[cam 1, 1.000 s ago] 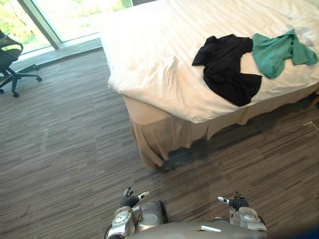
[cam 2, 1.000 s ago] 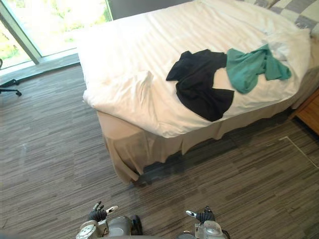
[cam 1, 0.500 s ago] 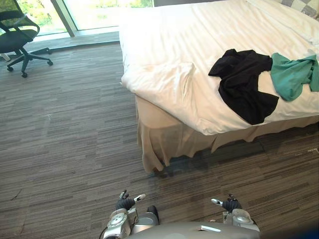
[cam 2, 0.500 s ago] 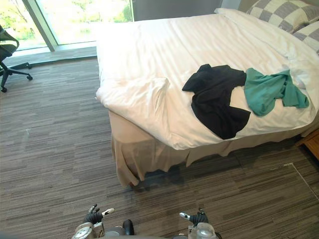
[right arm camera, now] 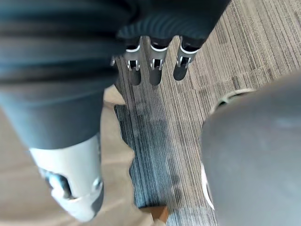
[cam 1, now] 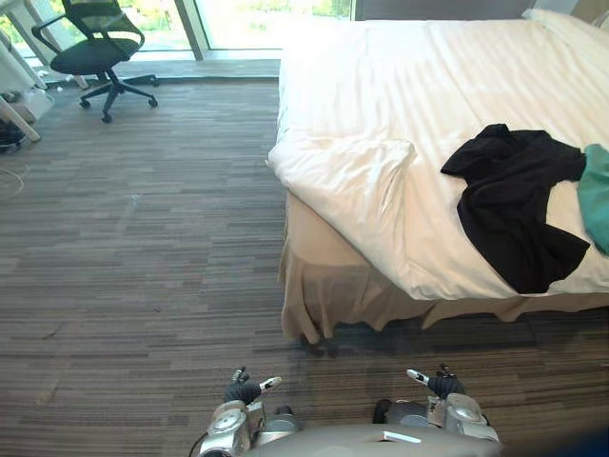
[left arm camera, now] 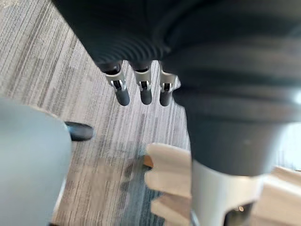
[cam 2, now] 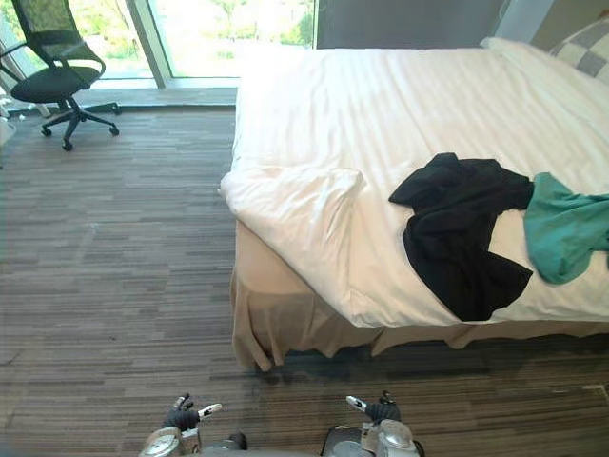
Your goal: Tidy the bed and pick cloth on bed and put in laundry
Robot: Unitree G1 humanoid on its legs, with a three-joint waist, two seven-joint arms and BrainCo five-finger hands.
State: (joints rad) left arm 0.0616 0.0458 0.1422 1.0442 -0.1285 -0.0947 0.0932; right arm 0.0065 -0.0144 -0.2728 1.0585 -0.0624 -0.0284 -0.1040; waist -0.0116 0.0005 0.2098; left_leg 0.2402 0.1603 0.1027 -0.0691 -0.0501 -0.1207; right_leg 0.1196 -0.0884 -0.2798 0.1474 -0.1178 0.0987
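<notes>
Camera's swung round over the last second, not the stuff itself. The white-sheeted bed (cam 1: 400, 86) now sits further right, and the black mesh office chair (cam 1: 93, 52) by the window has come fully into frame. Clothes lie just as they did.

Left eye view: the crumpled black garment (cam 1: 514, 205) is on the bed near its near edge. The teal-green cloth (cam 1: 598, 200) is right up against it and cut off by the frame. The left hand (cam 1: 245, 388) and right hand (cam 1: 436, 383) hang low over the striped grey-brown carpet (cam 1: 143, 248), well apart from the bed.

Right eye view: same layout, but more of the teal-green cloth shows. The bunched-up duvet corner (cam 2: 304, 195) at the foot of the bed is rumpled, and a grey-and-white checked pillow (cam 2: 585, 43) sits up at the head.

Left wrist view: the left hand (left arm camera: 141, 87) has its fingers straight and loose over the carpet, with nothing in them.

Right wrist view: same deal, the right hand (right arm camera: 155, 66) is relaxed and empty.

So progress-wise I'd say it's basically at the start. Neither piece of clothing is picked up and the duvet corner still wants smoothing. The laundry drop is all still to come, and it probably has to get closer to the bed first.
</notes>
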